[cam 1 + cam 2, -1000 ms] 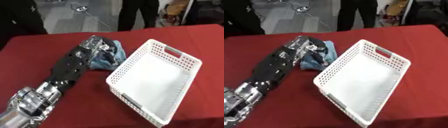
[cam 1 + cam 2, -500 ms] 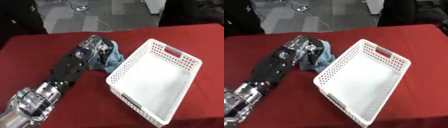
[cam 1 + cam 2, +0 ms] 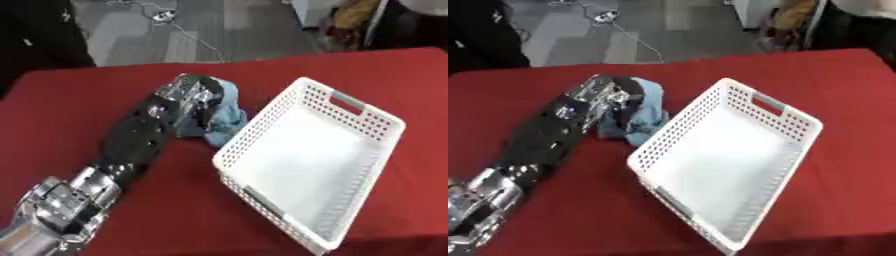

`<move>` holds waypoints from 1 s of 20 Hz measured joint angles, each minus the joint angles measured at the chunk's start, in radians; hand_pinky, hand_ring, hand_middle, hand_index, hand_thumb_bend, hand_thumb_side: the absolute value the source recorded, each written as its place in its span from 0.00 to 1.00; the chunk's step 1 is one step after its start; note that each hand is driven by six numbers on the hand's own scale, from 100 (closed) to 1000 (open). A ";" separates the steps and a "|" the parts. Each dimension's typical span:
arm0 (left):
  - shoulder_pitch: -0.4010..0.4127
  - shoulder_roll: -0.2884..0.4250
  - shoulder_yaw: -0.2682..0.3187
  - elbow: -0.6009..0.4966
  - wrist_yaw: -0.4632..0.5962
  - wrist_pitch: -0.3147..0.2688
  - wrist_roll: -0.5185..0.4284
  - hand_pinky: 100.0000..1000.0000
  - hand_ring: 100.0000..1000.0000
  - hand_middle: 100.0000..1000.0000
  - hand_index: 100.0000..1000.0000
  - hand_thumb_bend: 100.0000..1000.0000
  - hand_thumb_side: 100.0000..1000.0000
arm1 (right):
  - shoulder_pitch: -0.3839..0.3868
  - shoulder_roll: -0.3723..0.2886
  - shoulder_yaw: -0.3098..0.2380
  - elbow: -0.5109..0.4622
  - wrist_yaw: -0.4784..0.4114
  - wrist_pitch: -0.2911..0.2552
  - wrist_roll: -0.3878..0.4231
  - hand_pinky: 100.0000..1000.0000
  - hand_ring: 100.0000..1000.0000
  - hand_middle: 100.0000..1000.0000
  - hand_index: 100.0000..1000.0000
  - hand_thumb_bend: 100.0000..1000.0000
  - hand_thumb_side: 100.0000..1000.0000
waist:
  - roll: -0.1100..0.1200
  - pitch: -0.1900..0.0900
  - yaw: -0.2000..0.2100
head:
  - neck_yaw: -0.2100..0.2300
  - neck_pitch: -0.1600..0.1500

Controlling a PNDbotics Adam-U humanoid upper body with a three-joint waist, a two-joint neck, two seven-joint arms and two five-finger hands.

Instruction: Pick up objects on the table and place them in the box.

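Red tablecloth (image 3: 79, 100), grey floor (image 3: 175, 35) beyond, cable (image 3: 197, 40) across it

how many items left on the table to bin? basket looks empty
1 visible: a light blue cloth beside the white basket, under the left hand, whose fingers curl on it. The arm may hide more.

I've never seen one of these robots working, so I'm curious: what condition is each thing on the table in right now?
Left hand: fingers curled over the blue cloth, gripping it.
Blue cloth: crumpled, on the table beside the basket, partly under the hand.
White basket: upright, nothing inside it.
Red table: covered in red fabric.
Right hand: not in view.
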 measured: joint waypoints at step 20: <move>-0.004 0.010 -0.012 -0.055 0.028 -0.002 0.026 0.32 0.03 0.32 0.49 0.49 0.14 | 0.000 0.000 0.000 0.000 0.000 0.000 0.000 0.79 0.84 0.81 0.95 0.00 1.00 | 0.000 0.000 0.000 | 0.009 0.000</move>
